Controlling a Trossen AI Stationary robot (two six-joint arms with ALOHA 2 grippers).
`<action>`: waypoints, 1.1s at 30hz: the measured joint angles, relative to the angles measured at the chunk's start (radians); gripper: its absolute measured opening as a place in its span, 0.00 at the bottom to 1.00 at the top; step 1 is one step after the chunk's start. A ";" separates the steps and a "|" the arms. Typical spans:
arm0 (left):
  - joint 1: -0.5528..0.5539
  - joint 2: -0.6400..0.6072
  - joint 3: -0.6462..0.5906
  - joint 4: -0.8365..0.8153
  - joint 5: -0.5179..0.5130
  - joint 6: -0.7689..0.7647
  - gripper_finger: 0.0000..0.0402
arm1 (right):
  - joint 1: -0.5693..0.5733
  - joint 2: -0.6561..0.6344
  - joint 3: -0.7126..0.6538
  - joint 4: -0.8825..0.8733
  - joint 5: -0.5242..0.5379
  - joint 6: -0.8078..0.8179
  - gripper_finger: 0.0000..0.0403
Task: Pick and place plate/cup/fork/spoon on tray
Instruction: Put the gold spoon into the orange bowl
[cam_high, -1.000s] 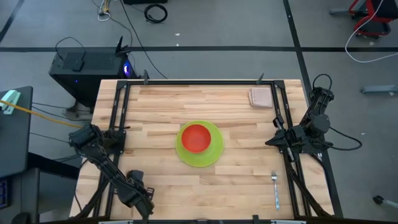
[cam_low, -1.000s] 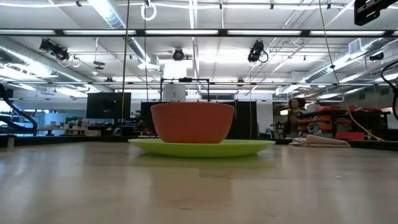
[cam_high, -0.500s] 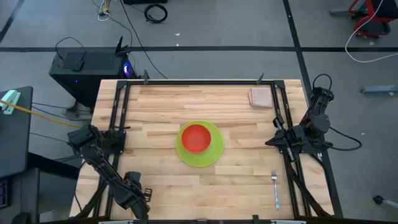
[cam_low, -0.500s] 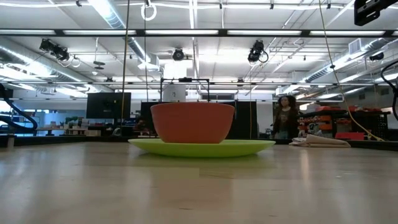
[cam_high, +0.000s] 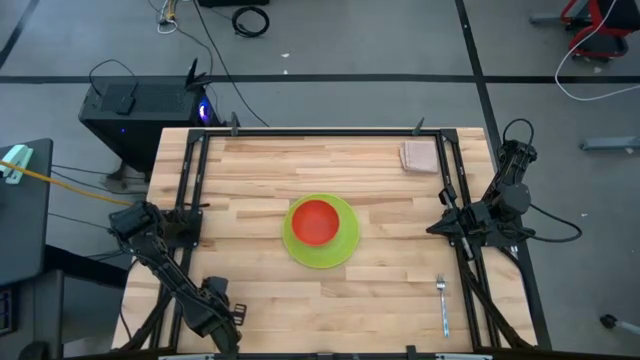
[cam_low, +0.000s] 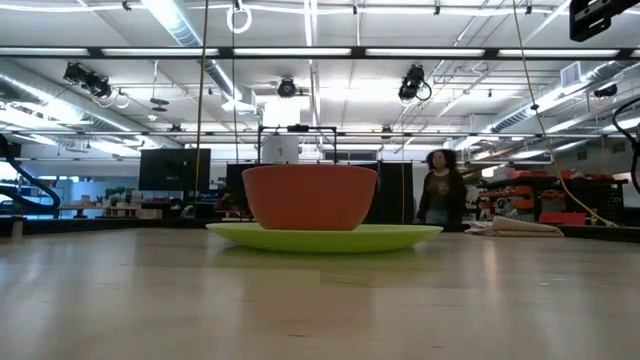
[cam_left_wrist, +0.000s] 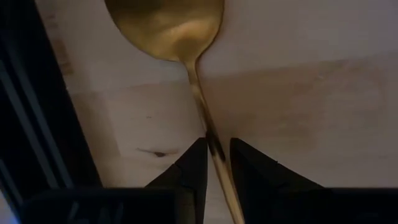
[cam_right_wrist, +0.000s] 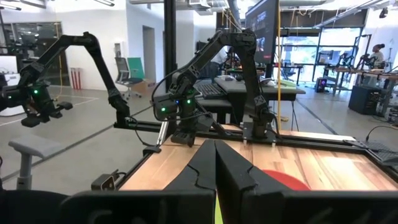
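The red-orange cup (cam_high: 317, 221) stands on the lime-green plate (cam_high: 345, 245) at the table's middle; both show in the low view, the cup (cam_low: 310, 197) on the plate (cam_low: 325, 237). The silver fork (cam_high: 443, 303) lies flat near the right front corner. The golden spoon (cam_left_wrist: 171, 25) lies on the wood under my left gripper (cam_left_wrist: 217, 155), which is at the left front corner (cam_high: 215, 318), its fingers nearly closed around the spoon's handle. My right gripper (cam_right_wrist: 215, 155) is shut and empty at the table's right edge (cam_high: 447, 225). My left gripper has the spoon's thin handle (cam_left_wrist: 211, 140) between its two fingertips, a short way behind the bowl. The fingers point down and stand across the handle. The handle lies against one fingertip (cam_left_wrist: 198, 158). The spoon's bowl (cam_left_wrist: 165, 22) rests on the table.
A pinkish-beige square pad (cam_high: 420, 157) lies at the far right corner. Black frame rails (cam_high: 190, 200) run along the table's left, right and far sides. A person (cam_low: 437, 195) walks in the room beyond the table.
My left gripper has gone a little toward the table's left and near edges, then stayed still. The person in the room behind has walked toward the left of the low view.
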 joint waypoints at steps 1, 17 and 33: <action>0.000 0.000 0.000 0.004 -0.008 -0.005 0.19 | 0.000 0.000 0.000 0.000 0.000 0.000 0.01; 0.001 0.031 0.004 0.034 -0.020 0.013 0.15 | 0.000 0.000 0.000 0.000 0.000 0.000 0.01; 0.015 0.031 0.005 -0.017 -0.040 0.091 0.05 | 0.000 0.000 0.000 0.000 0.000 0.000 0.01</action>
